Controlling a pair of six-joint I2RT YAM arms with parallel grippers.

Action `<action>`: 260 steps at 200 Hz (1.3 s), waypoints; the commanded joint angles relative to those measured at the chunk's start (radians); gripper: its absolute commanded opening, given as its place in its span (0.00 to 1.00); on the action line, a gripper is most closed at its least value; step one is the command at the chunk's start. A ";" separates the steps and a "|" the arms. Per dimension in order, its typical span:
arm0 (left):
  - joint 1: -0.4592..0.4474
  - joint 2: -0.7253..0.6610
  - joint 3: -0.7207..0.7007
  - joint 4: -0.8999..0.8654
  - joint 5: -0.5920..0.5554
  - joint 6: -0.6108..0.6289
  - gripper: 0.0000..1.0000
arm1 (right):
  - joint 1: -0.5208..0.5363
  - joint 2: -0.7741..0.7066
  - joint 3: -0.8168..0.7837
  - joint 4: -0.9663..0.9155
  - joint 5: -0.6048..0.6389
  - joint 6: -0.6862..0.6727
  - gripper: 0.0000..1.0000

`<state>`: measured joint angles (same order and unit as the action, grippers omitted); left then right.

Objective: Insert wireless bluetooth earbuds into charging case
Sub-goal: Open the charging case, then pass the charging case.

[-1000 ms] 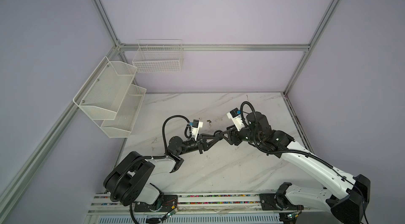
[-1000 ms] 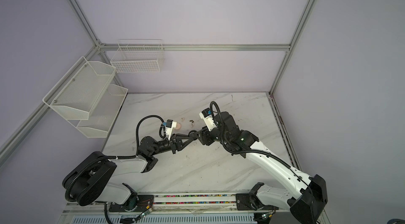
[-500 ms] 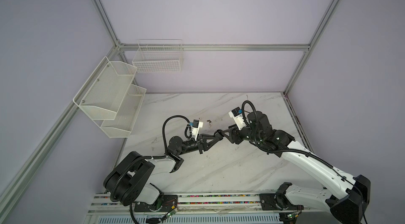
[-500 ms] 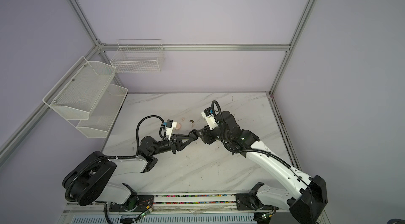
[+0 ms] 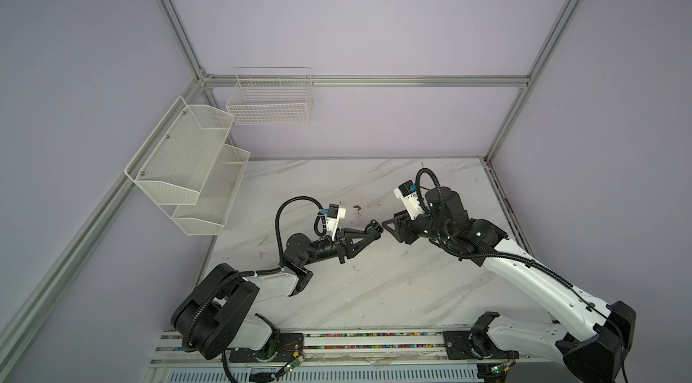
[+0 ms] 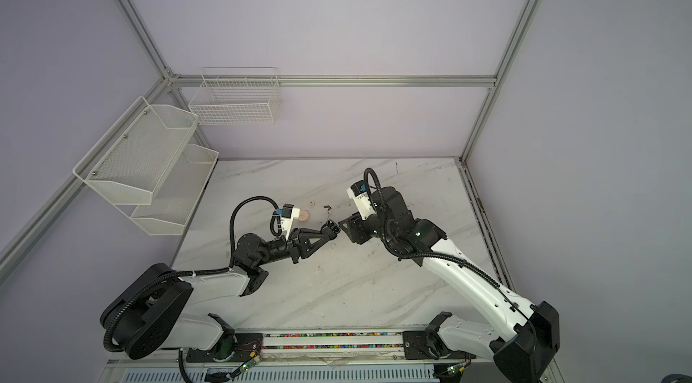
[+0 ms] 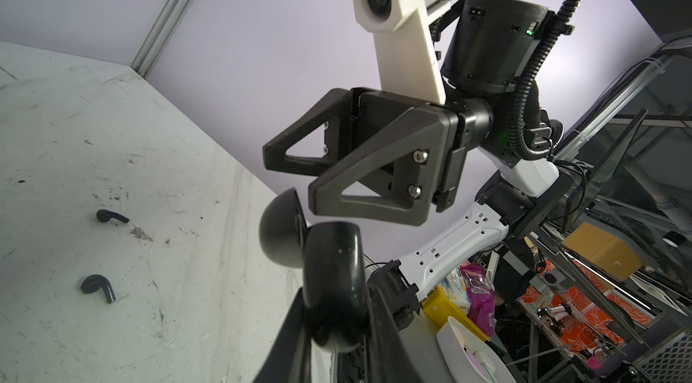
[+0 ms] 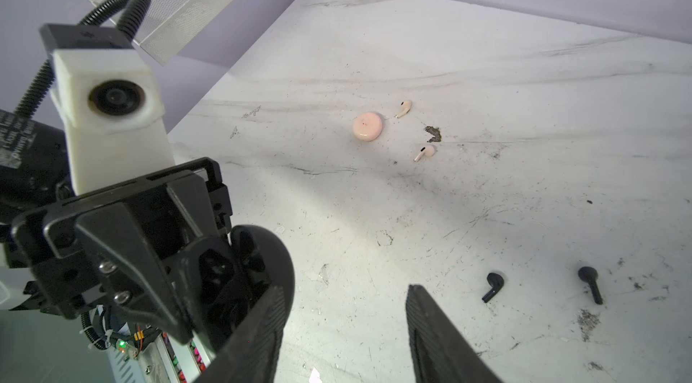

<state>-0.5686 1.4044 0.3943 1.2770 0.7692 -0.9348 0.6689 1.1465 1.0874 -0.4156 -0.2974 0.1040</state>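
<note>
My left gripper (image 5: 374, 234) is shut on an open black charging case (image 5: 375, 228), held above the table; the case body (image 7: 331, 269) and its domed lid (image 7: 279, 231) show in the left wrist view. My right gripper (image 5: 387, 229) faces the case, open and empty, its fingertips just off the lid (image 8: 262, 250). Two black earbuds (image 8: 493, 285) (image 8: 591, 282) lie on the marble, also seen as black earbuds (image 7: 110, 216) (image 7: 97, 287). Two pale pink earbuds (image 8: 403, 108) (image 8: 425, 152) lie by a shut pink case (image 8: 367, 126).
A brownish speck of debris (image 8: 433, 133) sits between the pink earbuds. White mesh shelves (image 5: 187, 164) and a wire basket (image 5: 269, 100) hang on the left and back walls. The marble table (image 5: 374, 287) ends at frame rails.
My right gripper has drawn back a little to the right, away from the case. The left arm and the case have stayed put.
</note>
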 commanded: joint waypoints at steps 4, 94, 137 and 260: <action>0.006 -0.004 0.026 0.056 0.031 0.008 0.00 | -0.036 -0.065 0.028 -0.031 -0.168 0.016 0.56; 0.008 0.000 0.090 0.056 0.102 0.006 0.00 | -0.185 -0.027 -0.057 0.086 -0.582 0.048 0.63; 0.007 0.000 0.114 0.056 0.111 -0.007 0.00 | -0.187 -0.019 -0.149 0.307 -0.652 0.206 0.63; 0.007 -0.013 0.113 0.064 0.096 -0.021 0.00 | -0.187 0.022 -0.238 0.522 -0.709 0.341 0.49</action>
<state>-0.5674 1.4067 0.4362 1.2781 0.8635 -0.9504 0.4831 1.1545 0.8539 0.0483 -0.9787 0.4332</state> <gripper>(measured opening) 0.199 0.498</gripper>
